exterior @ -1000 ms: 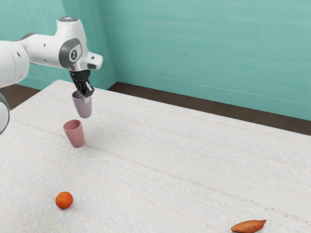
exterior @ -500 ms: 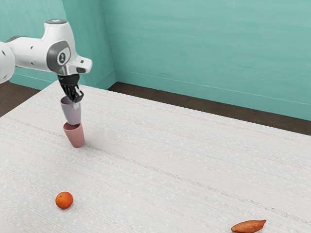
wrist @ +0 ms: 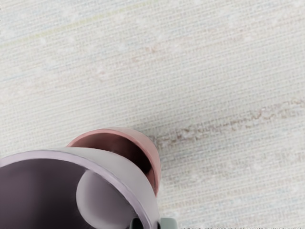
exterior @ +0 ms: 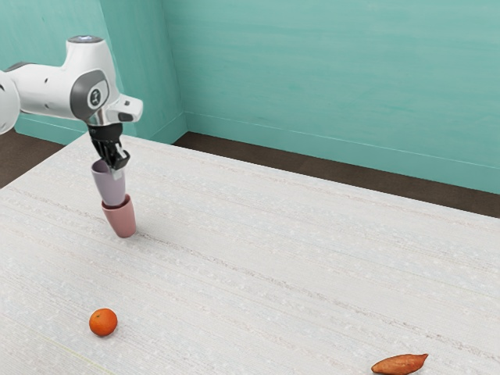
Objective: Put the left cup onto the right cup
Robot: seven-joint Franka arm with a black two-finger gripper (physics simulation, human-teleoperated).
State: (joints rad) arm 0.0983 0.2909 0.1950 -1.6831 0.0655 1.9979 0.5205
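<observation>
Over the last second we carried the lavender cup [exterior: 108, 184] from a spot above and toward the exterior view's right of the pink cup [exterior: 122, 219] to directly over it, then brought it down. Half a second back its base was only at the pink rim; at this moment the base sat inside the pink cup's mouth. The pink cup hadn't moved and stood near the surface's far corner at the exterior view's left. The fingers [exterior: 116, 156] were still clamped on the lavender cup's rim, so nothing was released yet. In the wrist view the lavender cup [wrist: 43, 195] overlapped the pink cup [wrist: 145, 155] and left a crescent of pink rim showing on one side, so we judged it nested but not quite centred, with a slight lean. That meant the stack was basically made; what remained was letting go and lifting straight off without dragging the top cup. The orange [exterior: 102, 322] and the sweet potato [exterior: 399, 363] lay untouched near the surface's near edge.
</observation>
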